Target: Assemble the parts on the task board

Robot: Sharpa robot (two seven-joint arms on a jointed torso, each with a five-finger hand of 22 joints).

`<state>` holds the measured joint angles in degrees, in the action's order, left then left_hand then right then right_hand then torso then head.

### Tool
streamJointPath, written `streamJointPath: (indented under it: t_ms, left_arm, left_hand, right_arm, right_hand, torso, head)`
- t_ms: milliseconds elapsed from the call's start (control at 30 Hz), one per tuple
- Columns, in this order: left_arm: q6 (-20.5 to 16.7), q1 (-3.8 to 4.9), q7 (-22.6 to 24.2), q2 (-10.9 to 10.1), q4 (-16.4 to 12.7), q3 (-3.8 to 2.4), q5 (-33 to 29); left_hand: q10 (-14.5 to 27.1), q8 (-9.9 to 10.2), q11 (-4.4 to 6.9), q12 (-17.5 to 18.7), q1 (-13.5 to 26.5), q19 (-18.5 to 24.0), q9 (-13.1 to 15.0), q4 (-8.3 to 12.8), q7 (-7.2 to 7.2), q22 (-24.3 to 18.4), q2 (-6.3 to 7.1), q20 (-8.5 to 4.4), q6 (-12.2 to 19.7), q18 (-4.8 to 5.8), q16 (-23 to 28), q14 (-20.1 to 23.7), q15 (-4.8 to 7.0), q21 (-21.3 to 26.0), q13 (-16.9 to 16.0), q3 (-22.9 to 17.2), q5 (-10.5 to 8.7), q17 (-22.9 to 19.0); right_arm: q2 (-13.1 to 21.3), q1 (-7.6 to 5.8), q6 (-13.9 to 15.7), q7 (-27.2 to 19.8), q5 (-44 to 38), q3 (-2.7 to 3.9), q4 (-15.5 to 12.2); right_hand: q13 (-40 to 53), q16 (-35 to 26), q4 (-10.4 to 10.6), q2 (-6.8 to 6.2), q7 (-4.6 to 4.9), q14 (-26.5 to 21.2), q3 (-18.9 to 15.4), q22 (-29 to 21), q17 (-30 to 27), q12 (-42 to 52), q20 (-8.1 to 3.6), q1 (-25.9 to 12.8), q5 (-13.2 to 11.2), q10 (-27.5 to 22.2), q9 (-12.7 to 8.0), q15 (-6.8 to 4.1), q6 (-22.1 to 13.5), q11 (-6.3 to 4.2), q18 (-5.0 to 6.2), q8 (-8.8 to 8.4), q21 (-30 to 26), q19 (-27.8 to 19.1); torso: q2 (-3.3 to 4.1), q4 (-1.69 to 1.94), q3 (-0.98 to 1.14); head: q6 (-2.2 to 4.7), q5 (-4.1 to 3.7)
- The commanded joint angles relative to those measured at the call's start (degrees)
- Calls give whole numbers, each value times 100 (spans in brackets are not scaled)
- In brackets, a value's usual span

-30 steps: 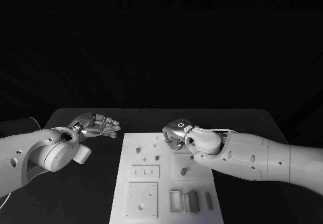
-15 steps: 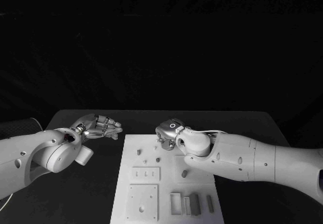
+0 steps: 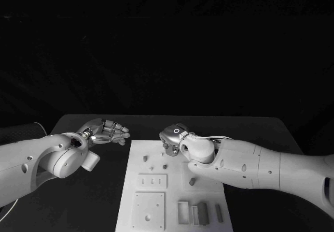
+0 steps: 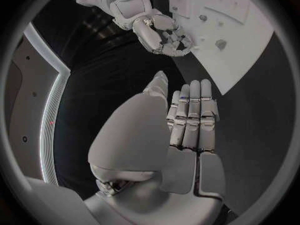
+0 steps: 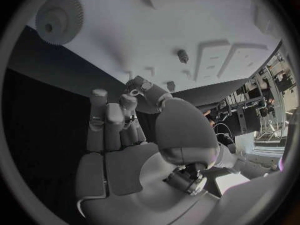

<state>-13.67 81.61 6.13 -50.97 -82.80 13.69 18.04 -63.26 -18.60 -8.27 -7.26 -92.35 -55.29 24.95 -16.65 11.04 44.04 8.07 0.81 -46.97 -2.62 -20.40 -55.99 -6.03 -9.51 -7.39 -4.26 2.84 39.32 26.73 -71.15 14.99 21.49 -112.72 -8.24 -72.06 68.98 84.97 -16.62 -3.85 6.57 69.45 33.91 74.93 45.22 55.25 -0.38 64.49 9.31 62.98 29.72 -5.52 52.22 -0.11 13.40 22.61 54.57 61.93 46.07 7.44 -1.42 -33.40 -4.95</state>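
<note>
The white task board (image 3: 209, 193) lies mid-table, with small grey pegs (image 3: 146, 158) standing in it and grey blocks (image 3: 202, 212) in slots near its front edge. My right hand (image 3: 174, 139) hovers over the board's far edge, fingers curled in, thumb close to the fingertips (image 5: 128, 101), and it holds a small ring-like part. A toothed gear (image 5: 59, 16) and a peg (image 5: 182, 55) sit on the board beyond it. My left hand (image 3: 105, 131) floats over the black table just off the board's far left corner. Its fingers (image 4: 190, 112) lie side by side and hold nothing.
Two recessed white plates (image 3: 151, 181) sit on the board's left half. The black table (image 3: 257, 130) runs round the board, with bare room on both sides. In the left wrist view the right hand (image 4: 164, 34) hangs by the board's edge (image 4: 247, 55).
My right hand has slid a little to the left and towards the board's far edge. The left hand has edged slightly closer to the board.
</note>
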Motion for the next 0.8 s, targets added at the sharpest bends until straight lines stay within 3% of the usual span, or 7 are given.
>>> streamJointPath:
  t_ms: [33,333,800]
  left_arm:
    - [32,13,61,10,0,-3,28]
    - [44,13,64,43,23,-3,36]
    - [39,13,63,6,25,-3,46]
  left_hand:
    - [-24,13,-17,29,-35,-11,7,5,-20,8,25,-45,4,-97,40,-40,3,23,-9,-44,0,7]
    - [-25,13,-17,30,-35,-12,7,4,-20,9,24,-45,4,-96,43,-40,3,24,-10,-45,0,10]
    - [-26,14,-17,34,-31,-12,8,3,-20,9,23,-45,4,-95,48,-42,3,27,-12,-46,0,15]
  right_arm:
    - [-28,2,4,-16,-119,3,10]
    - [-226,13,-39,-77,-120,2,227]
    - [-229,21,-156,-101,-117,2,352]
  right_hand:
    - [-9,26,-9,-14,-133,-58,10,112,3,37,-43,32,5,-90,11,-118,721,-84,160,33,34,0]
    - [-18,26,-9,-15,-133,-55,13,111,3,36,-45,33,4,-88,14,-119,721,-85,160,31,35,2]
    - [-34,27,-6,-21,-132,-49,15,110,3,36,-47,27,3,-83,20,-119,721,-85,160,27,39,7]
  torso:
    - [2,-15,8]
    - [-2,-13,6]
    - [3,-19,11]
  head:
    - [-1,38]
    - [-2,52]
    - [-23,86]
